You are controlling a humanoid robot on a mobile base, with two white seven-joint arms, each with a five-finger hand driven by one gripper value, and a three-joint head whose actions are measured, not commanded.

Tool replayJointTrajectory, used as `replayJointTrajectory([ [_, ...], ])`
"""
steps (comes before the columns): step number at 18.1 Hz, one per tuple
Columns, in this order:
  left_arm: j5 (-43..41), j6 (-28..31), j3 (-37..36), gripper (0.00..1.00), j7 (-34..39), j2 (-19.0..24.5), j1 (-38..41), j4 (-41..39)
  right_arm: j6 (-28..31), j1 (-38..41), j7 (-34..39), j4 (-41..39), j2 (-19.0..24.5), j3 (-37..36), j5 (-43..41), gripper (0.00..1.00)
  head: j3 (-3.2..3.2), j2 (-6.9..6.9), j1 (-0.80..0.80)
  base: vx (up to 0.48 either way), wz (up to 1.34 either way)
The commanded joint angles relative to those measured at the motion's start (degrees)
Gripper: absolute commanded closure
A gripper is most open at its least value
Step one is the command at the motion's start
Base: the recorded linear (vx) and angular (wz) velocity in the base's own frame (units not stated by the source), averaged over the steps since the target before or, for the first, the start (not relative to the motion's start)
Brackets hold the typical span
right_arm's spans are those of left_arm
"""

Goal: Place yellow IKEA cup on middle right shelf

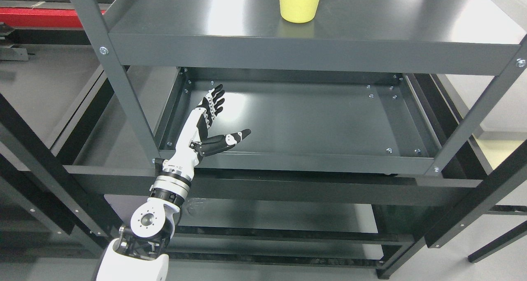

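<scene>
- Dark grey metal shelving unit (313, 52), glossy shelves, pale floor behind.
- Yellow cup (299, 3) upright on upper shelf, right of centre, top cropped.
- Left hand (211, 122) over lower shelf (296, 120), fingers spread, thumb out, holding nothing, well apart from cup.

White-shelled left arm (164, 198) with a silver wrist ring — its robot hand (206, 126) white-backed, with black jointed fingers.

Bright overhead light glares off the grey shelf (370, 21); focus sharp throughout.
</scene>
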Motion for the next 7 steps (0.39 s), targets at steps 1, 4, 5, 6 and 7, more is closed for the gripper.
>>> replayJointTrajectory([
  [1, -0.1, -0.2, 2.1, 0.01, -0.4, 1.0, 0.3, -1.6, 0.0, 0.8, 0.0, 0.0, -1.0, 1.0, -1.4, 0.01, 0.00, 0.00, 0.00, 0.000, 0.00],
  [4, -0.1, -0.2, 2.1, 0.01, -0.6, 1.0, 0.3, -1.7, 0.0, 0.8, 0.0, 0.0, -1.0, 1.0, -1.4, 0.01, 0.00, 0.00, 0.00, 0.000, 0.00],
  [5, -0.1, -0.2, 2.1, 0.01, -0.7, 1.0, 0.3, -1.7, 0.0, 0.8, 0.0, 0.0, -1.0, 1.1, -1.4, 0.01, 0.00, 0.00, 0.00, 0.000, 0.00],
  [6, -0.1, -0.2, 2.1, 0.01, -0.7, 1.0, 0.3, -1.7, 0.0, 0.8, 0.0, 0.0, -1.0, 1.0, -1.4, 0.01, 0.00, 0.00, 0.00, 0.000, 0.00],
  [7, -0.1, -0.2, 2.1, 0.01, -0.6, 1.0, 0.3, -1.7, 0.0, 0.8, 0.0, 0.0, -1.0, 1.0, -1.4, 0.01, 0.00, 0.00, 0.00, 0.000, 0.00],
])
